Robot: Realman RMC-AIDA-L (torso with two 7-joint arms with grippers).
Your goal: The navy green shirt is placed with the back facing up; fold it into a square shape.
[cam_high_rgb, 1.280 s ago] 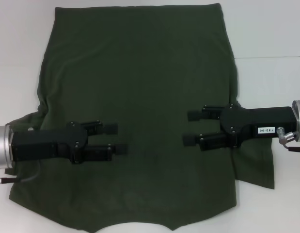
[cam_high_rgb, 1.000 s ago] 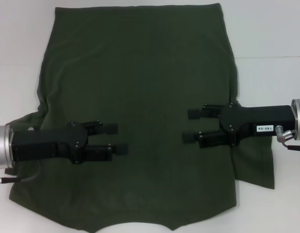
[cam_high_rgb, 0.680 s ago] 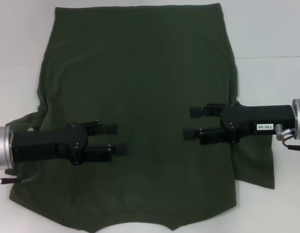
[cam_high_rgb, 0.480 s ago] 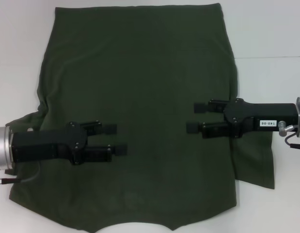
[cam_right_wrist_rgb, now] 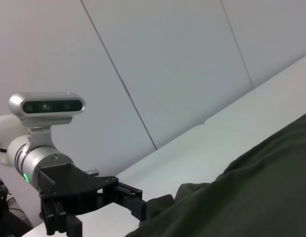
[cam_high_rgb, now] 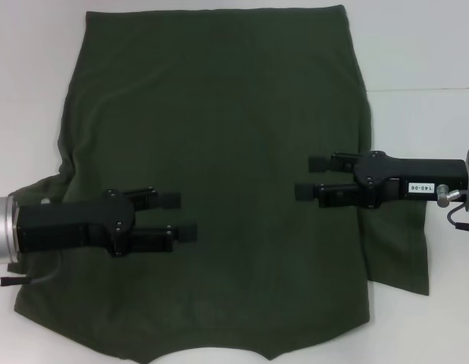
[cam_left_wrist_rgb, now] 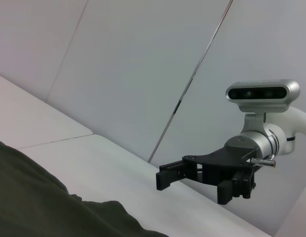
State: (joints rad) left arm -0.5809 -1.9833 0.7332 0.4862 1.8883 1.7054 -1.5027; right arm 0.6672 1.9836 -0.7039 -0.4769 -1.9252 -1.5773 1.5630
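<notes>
The navy green shirt is lying flat on the white table, covering most of the head view. Its fabric is soft, matte, plain dark olive, with no print. At the near edge a shallow curved cut-out is showing against the table. The sides are lying slightly rumpled, one sleeve bunching at the robot's left and one spreading at the right; the far hem is running straight.

The left gripper is hovering over the near-left part of the shirt, pointing inward. Its body is black, boxy, hard-edged, on a silver cylindrical wrist. Its two fingers are standing apart, nothing between them.

The right gripper is positioned slightly farther away over the shirt's right side, also pointing inward, well apart from the left one. Fingers parted, holding nothing. A small white label on its black housing is reading "140-06", seen inverted.

Wrist views: each is showing the opposite gripper with a silver camera bar above it, dark cloth in the foreground, and pale wall panels with thin seams beyond.
</notes>
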